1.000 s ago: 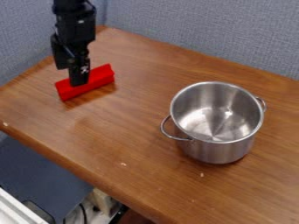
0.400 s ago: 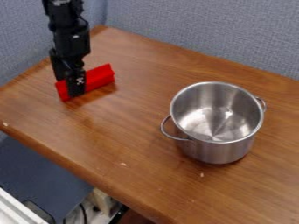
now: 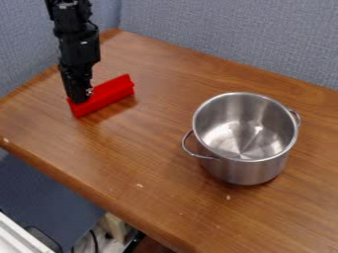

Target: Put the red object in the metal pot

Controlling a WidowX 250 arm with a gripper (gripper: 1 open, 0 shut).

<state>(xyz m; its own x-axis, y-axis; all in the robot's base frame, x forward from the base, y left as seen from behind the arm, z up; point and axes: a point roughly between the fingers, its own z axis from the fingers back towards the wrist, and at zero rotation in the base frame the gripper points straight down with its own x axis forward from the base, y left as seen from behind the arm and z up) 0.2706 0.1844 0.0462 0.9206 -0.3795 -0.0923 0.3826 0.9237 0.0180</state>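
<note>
The claw [image 3: 82, 92] is clamped on the red object's [image 3: 109, 96] left end — metal pot [image 3: 244, 136] well apart on the table [image 3: 145, 148].

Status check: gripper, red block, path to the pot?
Gripper shut on the red block's left end, block on the table. Metal pot empty, upright, to the right. Nothing between them.

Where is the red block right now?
The red block lies on the wooden table at the upper left of the camera view, with the tool down on its left end, well apart from the metal pot.
</note>
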